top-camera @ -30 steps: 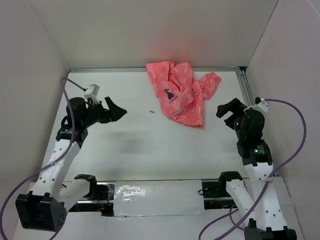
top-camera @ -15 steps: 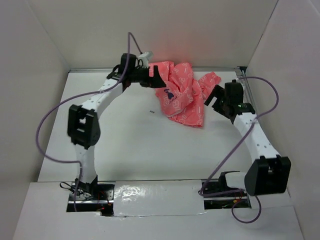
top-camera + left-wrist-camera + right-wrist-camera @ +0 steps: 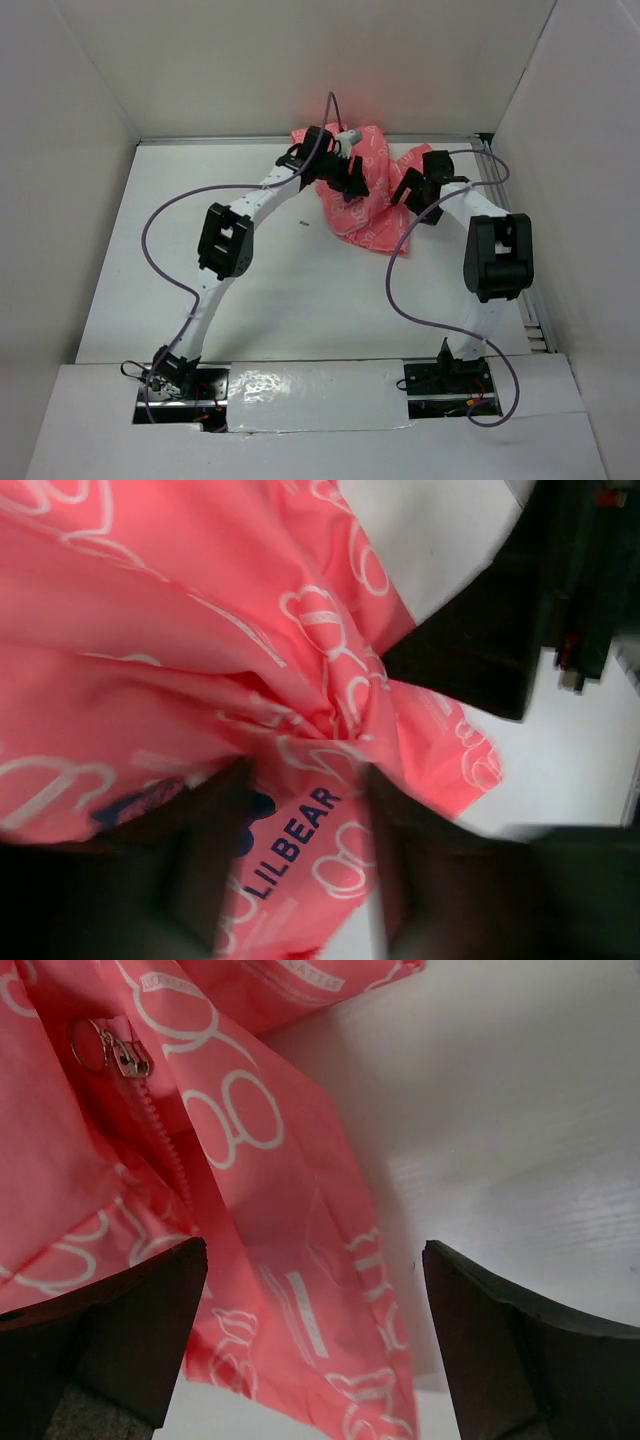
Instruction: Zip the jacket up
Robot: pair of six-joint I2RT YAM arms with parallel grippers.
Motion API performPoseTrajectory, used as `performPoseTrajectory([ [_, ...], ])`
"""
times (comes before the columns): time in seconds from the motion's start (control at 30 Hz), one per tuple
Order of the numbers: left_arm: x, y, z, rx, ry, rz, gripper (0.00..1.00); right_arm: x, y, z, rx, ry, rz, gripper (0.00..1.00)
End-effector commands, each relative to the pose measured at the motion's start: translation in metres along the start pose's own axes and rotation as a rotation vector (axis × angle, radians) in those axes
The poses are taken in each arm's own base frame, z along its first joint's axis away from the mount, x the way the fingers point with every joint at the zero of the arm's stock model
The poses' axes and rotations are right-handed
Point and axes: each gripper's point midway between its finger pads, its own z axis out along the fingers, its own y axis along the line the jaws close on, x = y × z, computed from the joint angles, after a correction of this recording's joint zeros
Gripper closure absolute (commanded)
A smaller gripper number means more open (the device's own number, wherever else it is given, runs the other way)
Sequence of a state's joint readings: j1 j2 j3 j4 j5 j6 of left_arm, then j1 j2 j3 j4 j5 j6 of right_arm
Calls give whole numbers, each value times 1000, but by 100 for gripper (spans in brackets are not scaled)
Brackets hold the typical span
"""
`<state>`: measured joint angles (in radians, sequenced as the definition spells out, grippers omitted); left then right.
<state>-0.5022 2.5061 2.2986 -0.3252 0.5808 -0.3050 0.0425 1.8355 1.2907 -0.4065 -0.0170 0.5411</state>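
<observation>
Top view: the jacket [image 3: 378, 218] lies crumpled at the far centre of the counter [image 3: 200, 290], with the left gripper [image 3: 352, 184] and right gripper [image 3: 408, 188] over it.
Left wrist view: jaws spread above the chest print [image 3: 295, 845].
Right wrist view: jaws spread; the zipper slider [image 3: 110, 1052] lies far-left of them, so the right arm is nearer.

Stretched far forward on both sides, elbows bent and raised, wrists turned inward toward each other near the far end. Left gripper [image 3: 351, 183] tilted down and rightward, fingers [image 3: 205, 865] held apart. Right gripper [image 3: 409, 190] aimed left and downward, fingers [image 3: 100, 1330] spread wide.
</observation>
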Motion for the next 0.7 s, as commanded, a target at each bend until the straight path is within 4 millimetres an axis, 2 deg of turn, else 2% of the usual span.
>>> performPoseTrajectory([
  [0.0,-2,-6,16,54,-22,66,49,-19,24,2,-55,-37,-2,6],
  [0.03,-2,-8,14,68,-21,60,96,-14,23,9,-47,-22,-2,7],
  [0.1,3,-3,11,43,-16,37,100,-13,23,14,-36,-13,17,19],
  [0.13,-10,-7,-2,41,-42,55,100,-11,21,20,-29,-3,21,26],
  [0.17,-15,-9,-9,32,-53,53,100,-11,22,22,-34,-3,31,52],
  [0.2,-7,-4,-14,19,-46,34,100,-9,22,23,-40,5,29,65],
  [0.23,-29,-13,-40,12,-93,41,100,-4,23,23,-53,22,33,81],
  [0.27,-32,-14,-53,-4,-105,30,100,-2,23,20,-54,21,44,100],
  [0.3,-14,-7,-60,-29,-79,-11,100,-1,23,17,-61,19,50,100],
  [0.33,-33,-27,-90,-37,-133,2,100,4,19,6,-62,6,50,100],
  [0.37,-32,-19,-106,-93,-150,-23,100,3,18,-1,-62,-20,50,100],
  [0.4,-15,-27,-130,-125,-148,-44,100,-4,21,-22,-74,-67,59,100],
  [0.43,-12,-17,-144,-208,-180,-82,100,8,-2,-22,13,-71,73,100],
  [0.47,32,-4,-151,-276,-122,-157,100,12,-9,-30,39,-79,83,100],
  [0.5,27,-18,-179,-307,-172,-156,100,15,-17,-37,68,-85,101,100],
  [0.53,46,-14,-191,-368,-157,-243,100,23,-29,-46,101,-90,111,100],
  [0.57,85,3,-203,-481,-118,-315,100,31,-43,-52,152,-84,114,100],
  [0.6,89,-5,-225,-519,-149,-341,100,34,-46,-63,157,-96,120,100],
  [0.67,143,4,-246,-629,-93,-521,100,62,-67,-67,211,-53,115,100],
])
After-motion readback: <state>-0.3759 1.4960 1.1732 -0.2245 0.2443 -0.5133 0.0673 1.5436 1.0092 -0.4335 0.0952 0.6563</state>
